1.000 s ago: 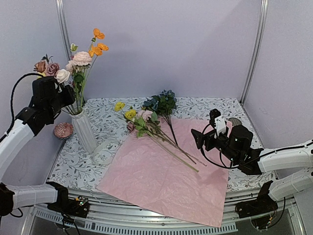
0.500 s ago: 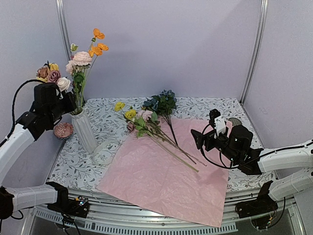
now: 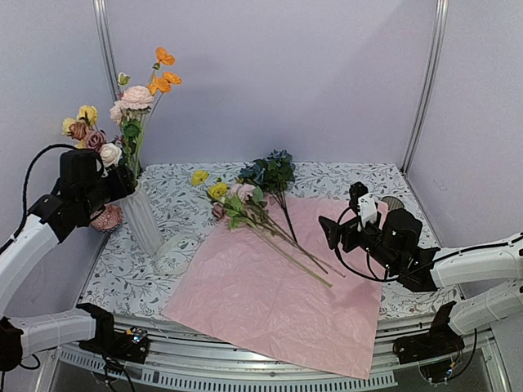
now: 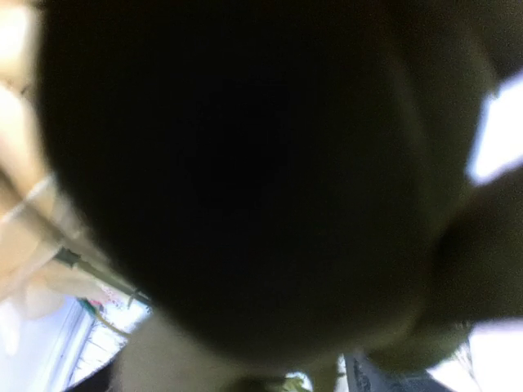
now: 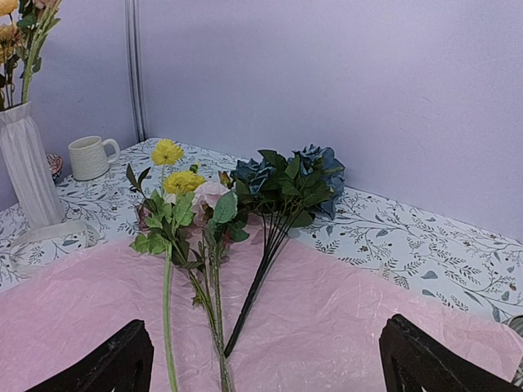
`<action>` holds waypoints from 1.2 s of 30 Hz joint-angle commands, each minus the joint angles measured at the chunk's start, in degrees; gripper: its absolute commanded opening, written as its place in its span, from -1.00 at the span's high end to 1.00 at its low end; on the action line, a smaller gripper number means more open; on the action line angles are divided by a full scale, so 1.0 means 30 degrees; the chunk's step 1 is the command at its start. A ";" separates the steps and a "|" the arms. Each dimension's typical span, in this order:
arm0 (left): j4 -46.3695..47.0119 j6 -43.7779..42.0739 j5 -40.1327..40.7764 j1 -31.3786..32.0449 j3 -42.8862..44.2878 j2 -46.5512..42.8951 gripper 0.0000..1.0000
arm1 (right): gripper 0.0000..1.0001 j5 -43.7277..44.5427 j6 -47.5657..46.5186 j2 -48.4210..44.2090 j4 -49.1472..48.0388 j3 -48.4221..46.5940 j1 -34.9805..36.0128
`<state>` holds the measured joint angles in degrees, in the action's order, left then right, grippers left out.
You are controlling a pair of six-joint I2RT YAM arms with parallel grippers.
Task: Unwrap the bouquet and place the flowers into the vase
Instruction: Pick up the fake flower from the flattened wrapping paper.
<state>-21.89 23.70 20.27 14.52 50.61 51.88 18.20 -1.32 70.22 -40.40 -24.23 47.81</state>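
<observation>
Between the right gripper point(image 5: 263, 363) fingers there is nothing. They stand wide apart, well above the pink paper point(image 5: 98, 310). Just ahead, loose flowers point(image 5: 208, 204) lie on the paper, with blue roses point(image 5: 286, 175) right of the yellow and pink ones. The vase point(image 5: 29, 167) is far to their left, upright. The left gripper point(image 3: 114, 181) sits beside the vase neck, against stems point(image 3: 131, 155) standing in it. Its wrist view is blacked out, so I can't tell how far its fingers are open.

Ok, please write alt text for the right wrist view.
Loose flowers lie on pink paper: blue roses, yellow blooms, a pale pink rose. Far left, a white vase holds more stems, a cream mug beside it. The open pincer frames the bottom edge.
</observation>
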 commanded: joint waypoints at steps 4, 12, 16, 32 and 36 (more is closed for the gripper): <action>-0.1228 0.0927 -0.1347 -0.0109 -0.0526 -0.2117 -0.94 | -0.98 -0.0051 0.0030 0.0142 -0.0305 -0.0189 -0.0065; -0.2495 0.1321 -0.2265 -0.0104 -0.0730 -0.3840 -0.96 | -0.98 -0.0089 0.0031 0.0153 -0.0302 -0.0187 -0.0084; -0.3540 0.1941 -0.2407 -0.0111 -0.0988 -0.3921 -0.96 | -0.98 0.0020 -0.0022 0.0037 -0.0290 -0.0150 -0.0088; -0.6119 0.5368 -0.5175 -0.0055 -0.2497 -0.6091 -0.96 | -0.98 0.0057 0.0001 0.0238 -0.0302 -0.0258 -0.0088; -0.5696 0.6039 -0.6418 -0.0052 -0.3692 -0.6366 -0.96 | -0.97 0.0058 0.0023 0.0281 -0.0302 -0.0237 -0.0086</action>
<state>-38.50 38.52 6.22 14.50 42.98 33.45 18.24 -1.32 70.26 -40.40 -24.23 47.81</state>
